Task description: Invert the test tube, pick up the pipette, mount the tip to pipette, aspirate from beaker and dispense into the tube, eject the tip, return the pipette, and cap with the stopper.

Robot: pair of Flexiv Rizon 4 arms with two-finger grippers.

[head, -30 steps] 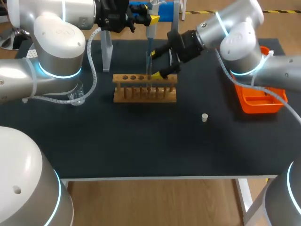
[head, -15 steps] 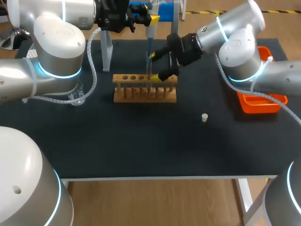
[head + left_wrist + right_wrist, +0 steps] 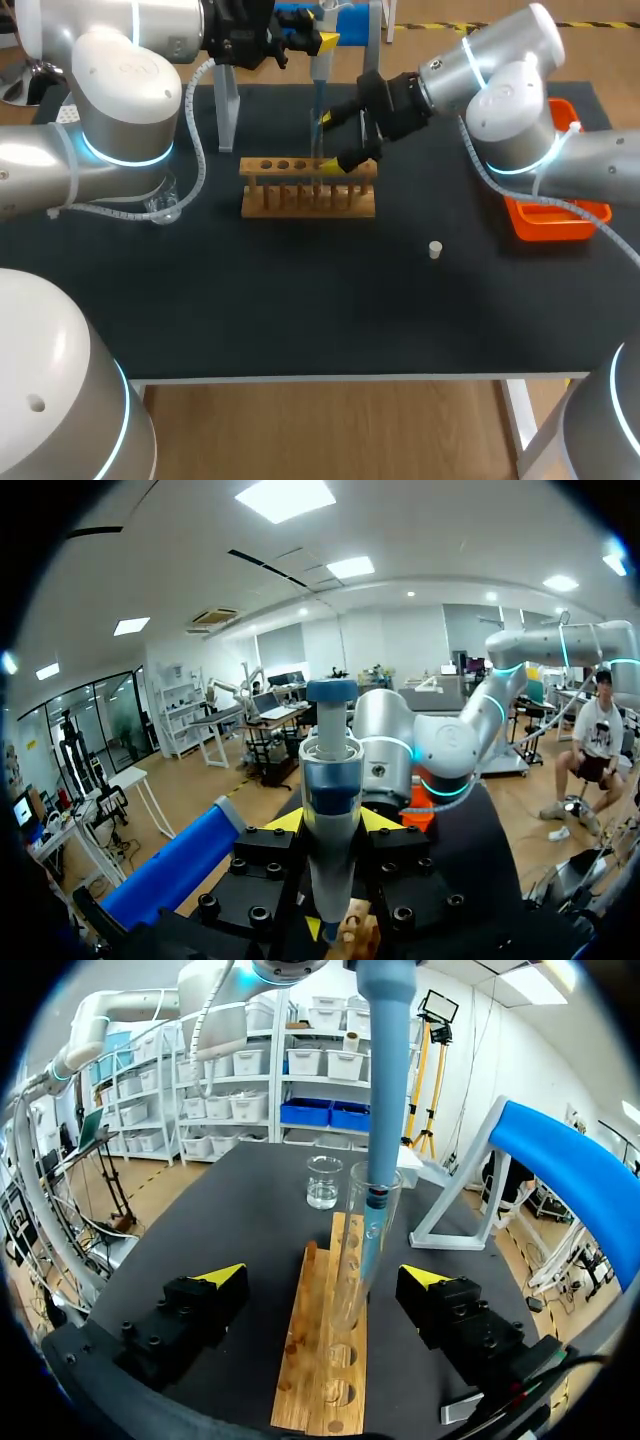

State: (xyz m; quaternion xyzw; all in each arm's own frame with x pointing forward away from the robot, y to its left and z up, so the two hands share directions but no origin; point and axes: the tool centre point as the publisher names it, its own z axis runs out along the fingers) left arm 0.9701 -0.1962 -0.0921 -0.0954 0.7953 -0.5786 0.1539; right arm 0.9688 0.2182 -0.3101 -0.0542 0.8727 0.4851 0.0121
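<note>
1. Glass tube [image 3: 352, 1280]: stood upright in wooden rack [image 3: 310, 1370]; judged light, slippery, breakable; best held mid-wall.
2. Stiff plastic pipette [image 3: 330, 810]: clamped in left gripper [image 3: 332, 822], tip inside tube.
3. Yellow-tipped right gripper [image 3: 325, 1275]: fingers spread, flanking tube without touching.

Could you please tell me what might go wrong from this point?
The pipette tip sits inside the test tube mouth; a sideways withdrawal could tilt the tube in the rack, since the right fingers stand open on either side, not touching it.
</note>
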